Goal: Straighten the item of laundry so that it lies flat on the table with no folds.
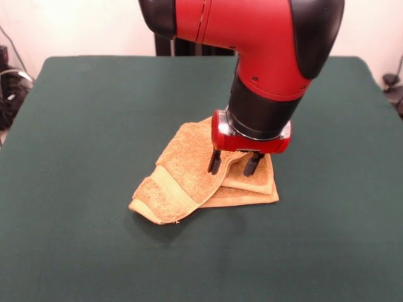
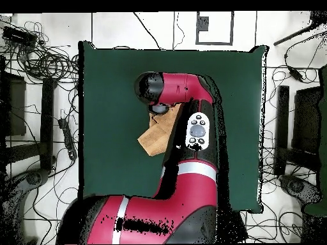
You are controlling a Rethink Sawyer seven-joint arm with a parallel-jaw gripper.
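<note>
The item of laundry (image 1: pixel 189 173) is an orange-tan terry towel, crumpled and folded over itself in several layers near the middle of the table (image 1: pixel 82 126). A woven band runs across its lower left part. My gripper (image 1: pixel 233 163) points straight down over the towel's right half. Its two black fingers stand apart and astride a raised fold, tips at the cloth. In the overhead view the arm hides the gripper, and only a corner of the towel (image 2: pixel 153 137) shows to the left of the arm on the green table (image 2: pixel 108 96).
The red and black arm (image 2: pixel 185 127) spans the table's middle from the lower edge in the overhead view. Tangled cables (image 2: pixel 45 64) and dark equipment (image 2: pixel 300 127) lie on the floor on both sides, off the table.
</note>
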